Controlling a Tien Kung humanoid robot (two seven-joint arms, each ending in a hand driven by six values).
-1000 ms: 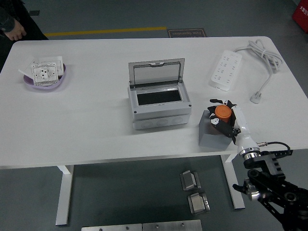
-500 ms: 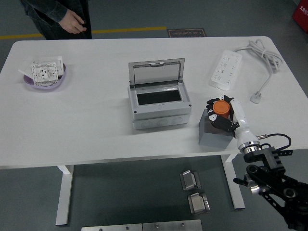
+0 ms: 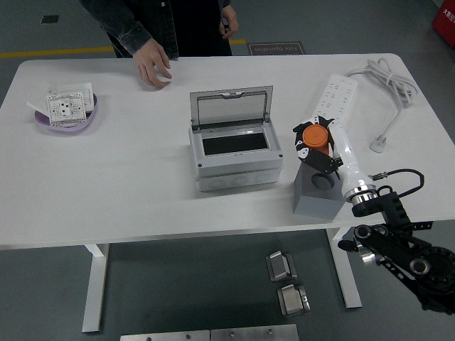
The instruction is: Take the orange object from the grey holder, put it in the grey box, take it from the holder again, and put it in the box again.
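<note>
Item list, one view from above.

1. Table (image 3: 142, 192): white, fills most of frame; near edge at bottom, floor below.
2. Grey box (image 3: 235, 160): centre of frame, on table. Lid (image 3: 231, 108) open, standing up at the far side; dark opening faces up.
3. Grey holder (image 3: 317, 189): right of centre, near table's near edge, just right of box w/ a gap between. Round hole shows in its top face.
4. Orange object (image 3: 314, 136): round, cap-like, right of centre. Off the holder, held above its far edge, right of the box and not over its opening.
5. Right hand (image 3: 313, 145): black fingers (image 3: 319, 159) clamped round the orange object. White forearm runs down-right to a metal wrist (image 3: 362, 199), then black arm to lower right corner.
6. Left hand: not seen.
7. Power strip (image 3: 334, 104): white, upper right, lying flat; its near end is just behind the right hand. Cable (image 3: 395, 90) loops at far right, plug (image 3: 377, 145) on table at right.
8. Purple bowl (image 3: 66, 122): upper left, holds white socket parts (image 3: 65, 104).
9. Person: at top of frame, far side of table, dark sleeve (image 3: 128, 25). One hand (image 3: 153, 64) w/ fingertips down on table, top centre-left. Other hand (image 3: 229, 21) at top centre, off the table; holds sth small and dark, can't tell what.
10. Floor: two metal pieces (image 3: 287, 283) under table, bottom centre-right; yellow line (image 3: 57, 52) at upper left.
</note>
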